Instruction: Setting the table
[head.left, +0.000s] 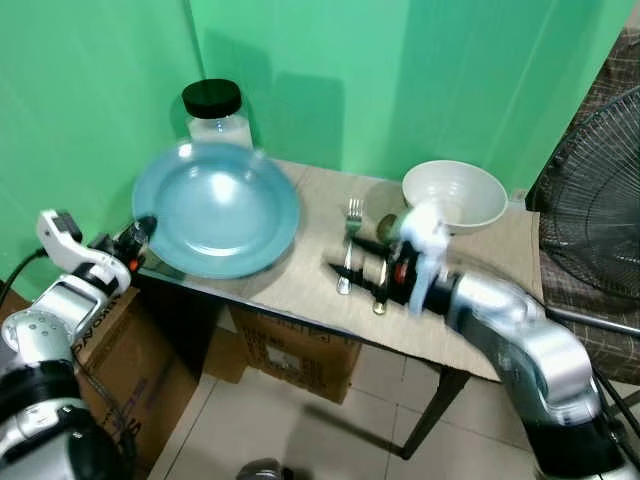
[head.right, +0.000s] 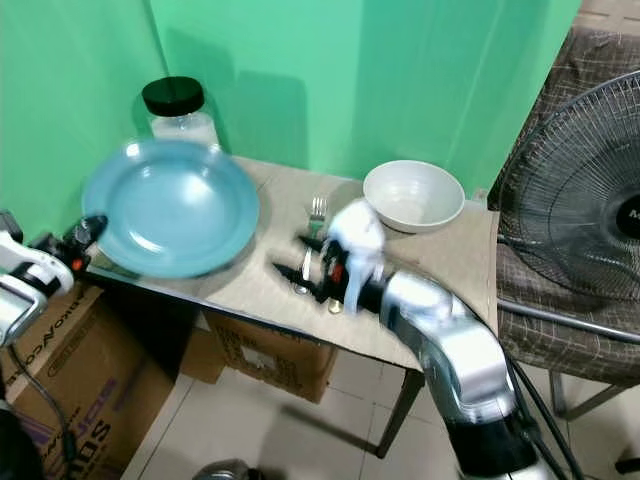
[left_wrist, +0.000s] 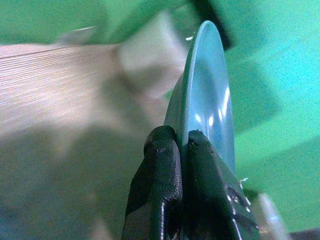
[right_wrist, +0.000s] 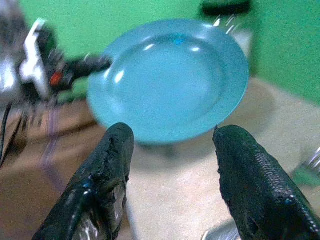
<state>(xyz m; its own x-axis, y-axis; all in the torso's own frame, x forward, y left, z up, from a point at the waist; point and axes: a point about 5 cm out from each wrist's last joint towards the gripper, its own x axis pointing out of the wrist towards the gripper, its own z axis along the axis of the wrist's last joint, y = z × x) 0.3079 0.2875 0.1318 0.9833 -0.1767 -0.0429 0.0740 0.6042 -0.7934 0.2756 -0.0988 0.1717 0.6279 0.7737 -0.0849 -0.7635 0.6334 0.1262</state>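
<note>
Left wrist view shows my left gripper pinched tight on the rim of the blue plate, which I hold tilted above the table's left end, before a black-lidded jar. My right gripper hangs wide over the middle, near a fork; blur hides contact. A white bowl sits behind.

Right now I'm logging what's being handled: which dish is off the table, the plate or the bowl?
The blue plate, tilted and pinched at its rim by the left gripper. The white bowl sits on the table.
</note>
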